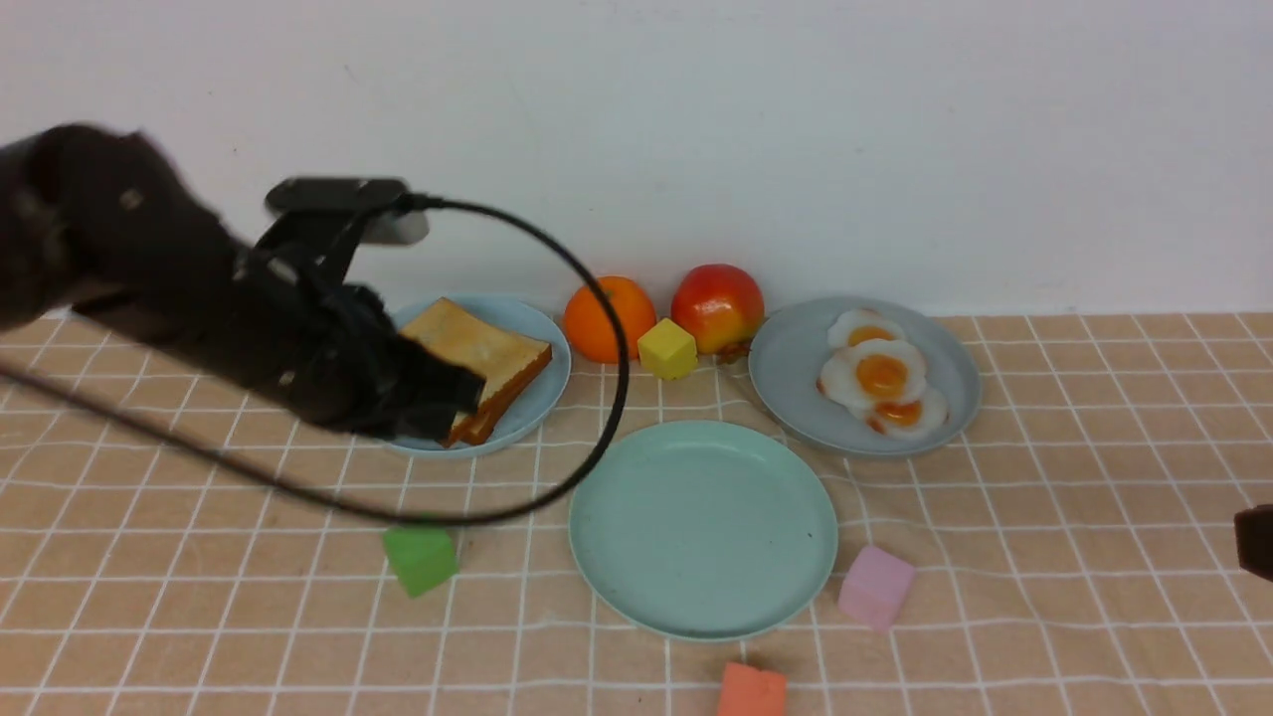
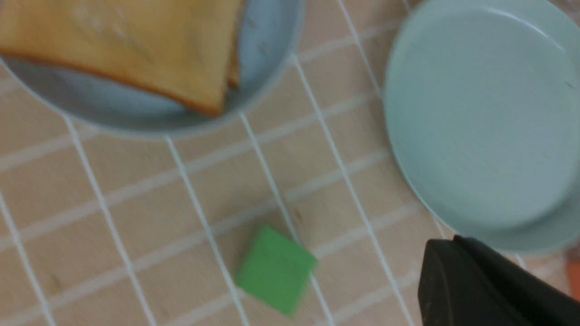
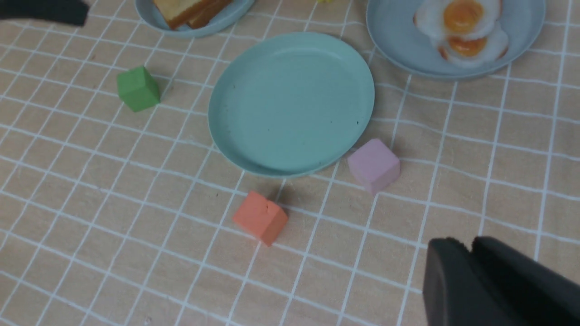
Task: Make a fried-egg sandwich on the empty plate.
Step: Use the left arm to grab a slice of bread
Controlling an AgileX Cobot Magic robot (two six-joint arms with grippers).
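Front view, left gripper: well above the table, in front of the sky-blue plate, tip hiding part of the toast slices. It is blurred, but clear of the toast.
Front view, toast slices: two, stacked askew on the sky-blue plate at the far left of the table.
Front view, mint-green plate: centre of the table, bare, between the other two plates and nearer the robot.
Front view, fried eggs: three, overlapping in a row on the grey-blue plate at the far right.
Front view, fruit: an orange and an apple by the wall, with a yellow cube between them in front.
Front view, cubes: green cube to the left of the mint-green plate, pink cube just beside its right rim, orange-red cube nearest the robot.
Front view, right gripper: only a dark sliver at the right edge.
Left wrist view, left gripper: jaws closed, holding nothing. The toast slices lie on their plate well apart from it, and the green cube is on the cloth nearby.
Right wrist view, right gripper: dark fingers close together above bare cloth, near the pink cube. Whether the jaws are parted cannot be told, and nothing is seen in them.
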